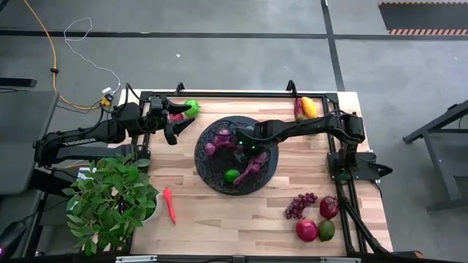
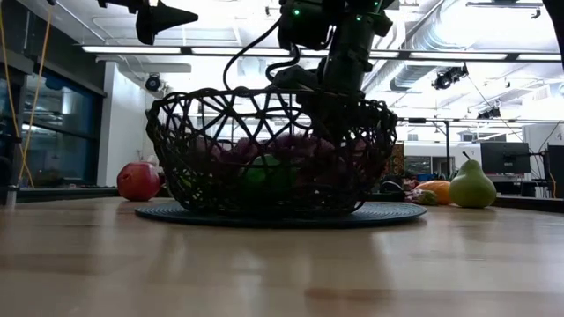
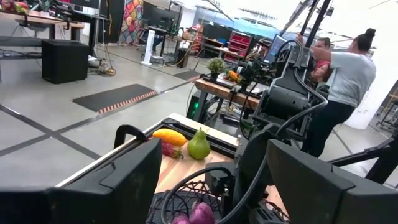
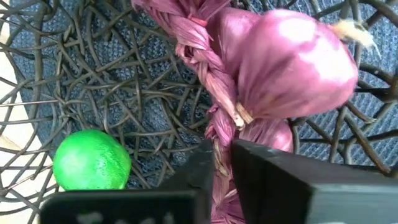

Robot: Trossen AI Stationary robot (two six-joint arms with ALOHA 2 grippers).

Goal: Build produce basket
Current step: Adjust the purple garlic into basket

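The black mesh basket (image 1: 212, 169) stands mid-table on a dark mat. In it lie a green lime (image 4: 92, 160) and purple produce (image 1: 216, 142). My right gripper (image 1: 247, 155) reaches into the basket from the table's right and is shut on a purple braided bunch of bulbs (image 4: 292, 62). My left gripper (image 1: 175, 123) is open and empty, raised above the far left of the table beside a green fruit (image 1: 191, 108). It also shows in the low view (image 2: 167, 16). A grape bunch (image 1: 300, 205), two red fruits and a green one lie near right. A red-orange pepper (image 1: 170, 205) lies near left. My right gripper pinches the bunch's braided stalk (image 4: 219, 134) between its two fingers, which lie across the braid. The fingers come from above, pointing down into the basket. The bulbs hang past the fingertips, low over the basket floor; whether they rest on it I cannot tell.
A leafy potted plant (image 1: 110, 201) stands at the near left corner. A yellow mango (image 1: 309, 107) and a green pear (image 2: 472, 187) lie at the far right edge. A red apple (image 2: 138, 180) shows left of the basket. A person stands beyond the table (image 3: 348, 81).
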